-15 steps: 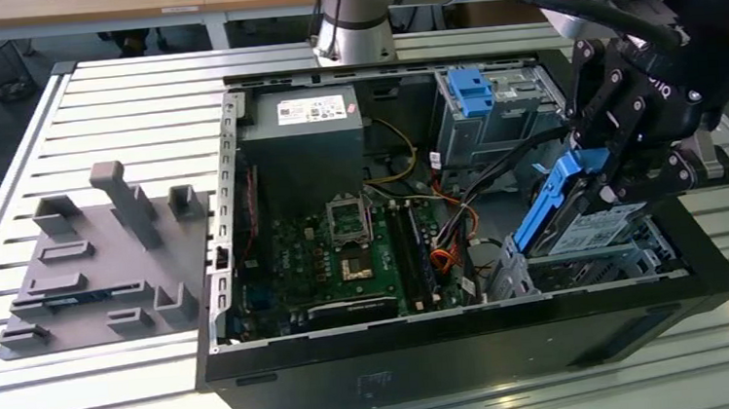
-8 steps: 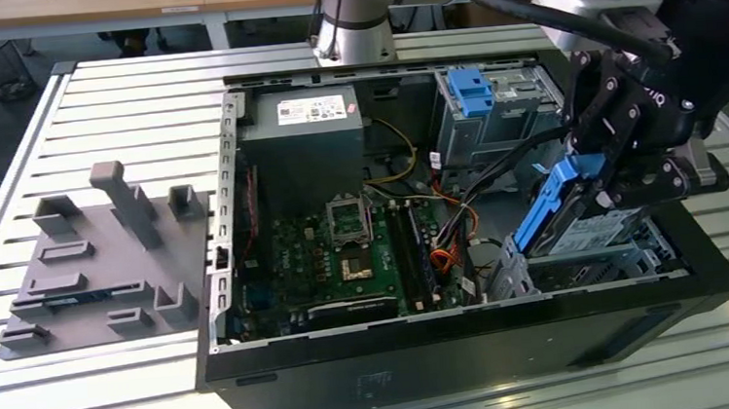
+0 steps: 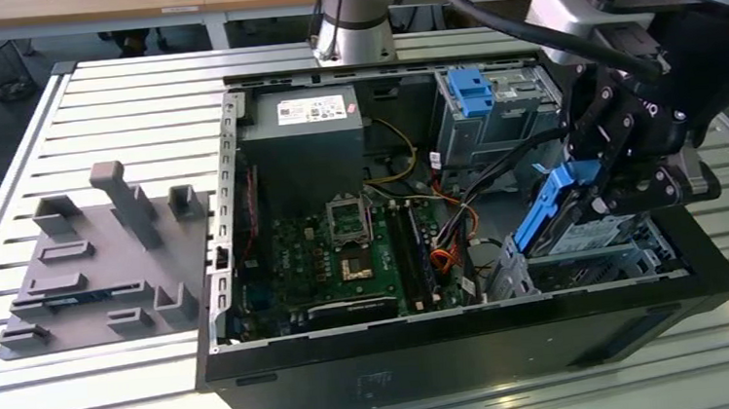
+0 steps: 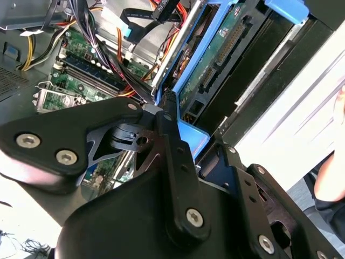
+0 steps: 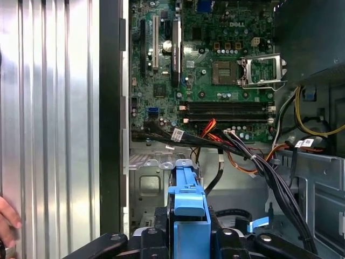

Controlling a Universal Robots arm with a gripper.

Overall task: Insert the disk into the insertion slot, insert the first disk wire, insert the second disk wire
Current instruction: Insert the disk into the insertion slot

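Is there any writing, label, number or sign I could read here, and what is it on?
White label on the grey metal power supply box: print too small to read.
White label on the silver hard drive in its blue plastic carrier: too small to read.
White paper tags on the black wire bundle: too small to read.
White lettering on the green circuit board: too small to read.
Nothing can be quoted.

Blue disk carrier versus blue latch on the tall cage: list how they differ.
Size: the disk carrier is longer than the latch. Pose: the disk carrier hangs tilted in the gripper; the latch sits on the tall cage. Both are bright blue plastic.
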